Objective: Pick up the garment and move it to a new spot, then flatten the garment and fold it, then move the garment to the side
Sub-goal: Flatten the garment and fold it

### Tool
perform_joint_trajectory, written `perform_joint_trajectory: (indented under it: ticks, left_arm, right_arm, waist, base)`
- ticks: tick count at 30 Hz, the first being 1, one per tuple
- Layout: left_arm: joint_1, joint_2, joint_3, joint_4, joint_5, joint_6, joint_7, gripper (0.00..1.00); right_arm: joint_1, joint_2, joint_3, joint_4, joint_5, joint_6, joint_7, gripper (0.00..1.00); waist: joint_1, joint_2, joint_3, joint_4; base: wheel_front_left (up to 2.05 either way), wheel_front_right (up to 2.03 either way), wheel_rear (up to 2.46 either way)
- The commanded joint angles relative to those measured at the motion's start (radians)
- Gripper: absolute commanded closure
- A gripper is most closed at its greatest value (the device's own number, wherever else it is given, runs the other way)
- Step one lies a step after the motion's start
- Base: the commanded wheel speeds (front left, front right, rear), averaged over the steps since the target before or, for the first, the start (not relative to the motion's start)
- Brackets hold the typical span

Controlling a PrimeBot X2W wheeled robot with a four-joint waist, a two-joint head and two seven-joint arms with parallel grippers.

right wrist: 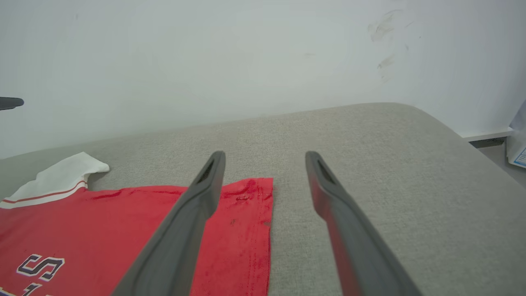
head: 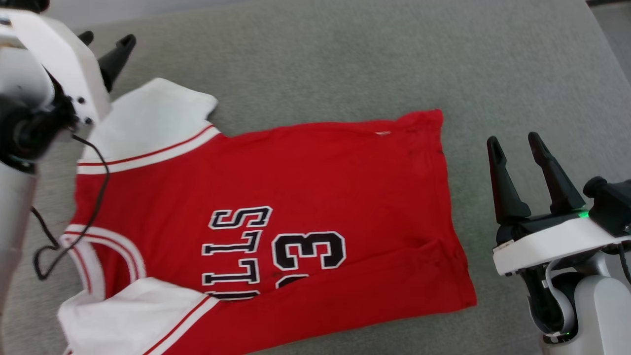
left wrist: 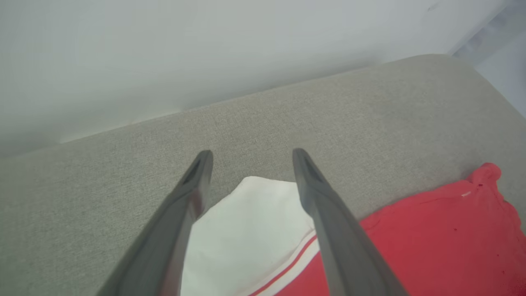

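grey cloth surface, maybe a sofa, meets white wall; end effectors both spread.

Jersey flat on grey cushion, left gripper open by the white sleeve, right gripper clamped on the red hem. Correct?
No: the right gripper is open and empty, beside the hem of the jersey, as the right wrist view shows. The rest holds.

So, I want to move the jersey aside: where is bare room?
Bare cushion lies beyond the jersey and between its hem and the right gripper. Crowded at left: the left gripper hangs by the white sleeve.
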Motion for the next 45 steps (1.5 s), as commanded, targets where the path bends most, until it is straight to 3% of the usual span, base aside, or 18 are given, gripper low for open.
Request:
perform_joint_trajectory:
  ticks: [1,8,15,16,17,19,26,33,39,45]
  left_arm:
    - [-0.047,0.023,-0.016,0.028,-0.013,-0.016,0.077,0.0]
    - [-0.153,0.12,-0.073,0.142,-0.032,-0.032,0.362,0.0]
    - [-0.107,0.141,-0.097,0.255,-0.058,0.028,0.53,0.0]
    - [-0.087,0.133,-0.097,0.27,-0.073,0.041,0.552,0.05]
    - [-0.069,0.119,-0.092,0.279,-0.088,0.052,0.561,0.4]
    - [-0.045,0.098,-0.087,0.276,-0.101,0.061,0.544,1.0]
    - [-0.037,0.062,-0.048,0.245,-0.116,0.041,0.398,1.0]
    - [-0.077,0.042,-0.05,0.173,-0.083,0.008,0.272,1.0]
    - [-0.093,-0.006,-0.08,0.099,-0.058,-0.018,0.197,1.0]
    - [-0.073,-0.02,-0.096,0.023,-0.055,-0.034,0.139,1.0]
  right_arm:
    - [-0.023,0.008,0.004,-0.003,0.002,0.0,-0.01,0.0]
    - [-0.038,0.018,0.027,0.005,0.016,0.0,-0.031,0.0]
    - [-0.041,0.019,0.042,0.023,0.038,0.0,-0.036,0.0]
    - [-0.042,0.019,0.042,0.028,0.043,0.0,-0.034,0.0]
    - [-0.045,0.019,0.042,0.032,0.047,0.0,-0.03,0.0]
    - [-0.055,0.019,0.041,0.037,0.059,0.0,-0.021,0.0]
    - [-0.133,0.007,0.033,0.118,0.149,0.0,0.07,0.0]
    - [-0.304,-0.074,0.018,0.312,0.232,0.0,0.33,0.0]
    - [-0.435,-0.121,-0.004,0.451,0.222,0.0,0.526,0.0]
    - [-0.557,-0.128,0.004,0.6,0.176,0.0,0.65,0.0]
  waist:
    - [-0.0002,-0.0001,0.086,-0.082]
    - [-0.0002,-0.0001,0.16,-0.142]
    - [-0.0002,-0.0001,0.205,-0.167]
    - [-0.0002,-0.0001,0.206,-0.167]
    - [-0.0002,-0.0001,0.207,-0.165]
    - [-0.0002,-0.0001,0.208,-0.161]
    - [-0.0002,-0.0001,0.17,-0.115]
    - [-0.0002,-0.0001,0.127,-0.014]
    - [-0.0002,-0.0001,0.118,0.071]
    - [-0.0002,-0.0001,0.12,0.131]
  base:
    - [0.0,0.0,0.0]
    - [0.0,0.0,0.0]
    - [0.0,0.0,0.0]
    - [0.0,0.0,0.0]
    - [0.0,0.0,0.0]
    - [0.0,0.0,0.0]
    - [0.0,0.0,0.0]
    - [0.0,0.0,0.0]
    - [0.0,0.0,0.0]
    - [0.0,0.0,0.0]
